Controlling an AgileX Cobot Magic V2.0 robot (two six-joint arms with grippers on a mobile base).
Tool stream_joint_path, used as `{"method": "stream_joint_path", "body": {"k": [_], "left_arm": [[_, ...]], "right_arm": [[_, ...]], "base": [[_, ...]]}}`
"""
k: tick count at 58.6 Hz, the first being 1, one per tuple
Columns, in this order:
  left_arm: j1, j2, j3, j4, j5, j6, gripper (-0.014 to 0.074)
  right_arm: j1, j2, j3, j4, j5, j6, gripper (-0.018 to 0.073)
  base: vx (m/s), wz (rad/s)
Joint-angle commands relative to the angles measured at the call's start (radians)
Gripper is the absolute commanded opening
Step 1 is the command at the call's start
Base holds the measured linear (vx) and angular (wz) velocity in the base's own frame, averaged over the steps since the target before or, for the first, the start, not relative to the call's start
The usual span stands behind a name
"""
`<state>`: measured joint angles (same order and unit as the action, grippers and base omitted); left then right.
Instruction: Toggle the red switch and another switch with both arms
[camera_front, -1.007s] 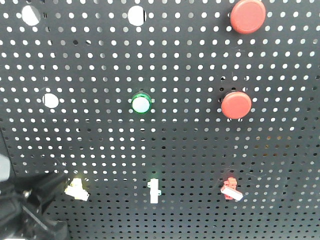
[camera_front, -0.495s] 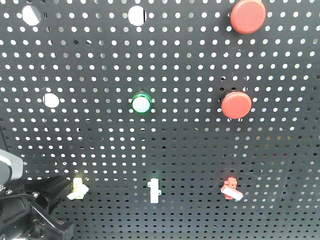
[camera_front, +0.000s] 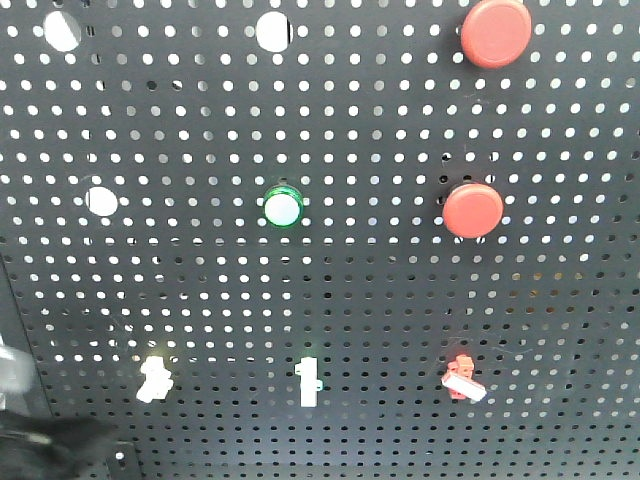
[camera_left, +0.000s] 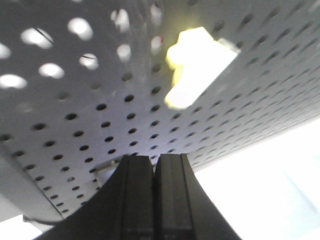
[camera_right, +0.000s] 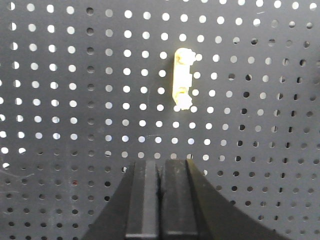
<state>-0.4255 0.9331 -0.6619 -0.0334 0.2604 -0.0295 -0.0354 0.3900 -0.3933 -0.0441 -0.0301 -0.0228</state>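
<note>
1. Front view first: a black pegboard (camera_front: 200, 280) fills the shot, with three small switches along its bottom row.
2. The red switch (camera_front: 462, 376) sits at bottom right. Its white-tipped lever slants down to the right, and nothing is touching it.
3. The cream switch (camera_front: 154, 378) is at bottom left, and a white bar toggle (camera_front: 309, 381) stands upright between the two.
4. The left arm (camera_front: 55, 448) is only a dark blur in the bottom-left corner, below and left of the cream switch and apart from it.
5. On the left wrist camera, the left gripper (camera_left: 155, 161) has its fingers pressed flat together with nothing between them. The cream switch (camera_left: 197, 65) glows bright above and a little right of the tips, with bare pegboard between.
6. On the right wrist camera, the right gripper (camera_right: 160, 162) is likewise closed up and empty, facing the board. A pale bar-shaped fitting (camera_right: 183, 80) sits above the tips, well apart (I cannot tell from here which switch this is).
7. Higher up, a green-ringed button (camera_front: 283, 206) sits mid-board. The lower red push button (camera_front: 472, 209) and the upper red push button (camera_front: 495, 32) stack above the red switch.
</note>
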Motion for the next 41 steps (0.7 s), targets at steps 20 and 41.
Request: {"method": "stream_joint_path", "body": {"k": [20, 41], "left_arm": [[-0.006, -0.245, -0.009, -0.023, -0.072, -0.006, 0.0002], [-0.006, -0.242, -0.008, -0.024, -0.073, -0.006, 0.0002]], "right_arm": [[0.193, 0.088, -0.035, -0.043, -0.040, 0.067, -0.0006], [0.520, 0.438, -0.082, -0.034, -0.337, -0.012, -0.0006]], "base": [[0.00, 0.00], [0.00, 0.00]]}}
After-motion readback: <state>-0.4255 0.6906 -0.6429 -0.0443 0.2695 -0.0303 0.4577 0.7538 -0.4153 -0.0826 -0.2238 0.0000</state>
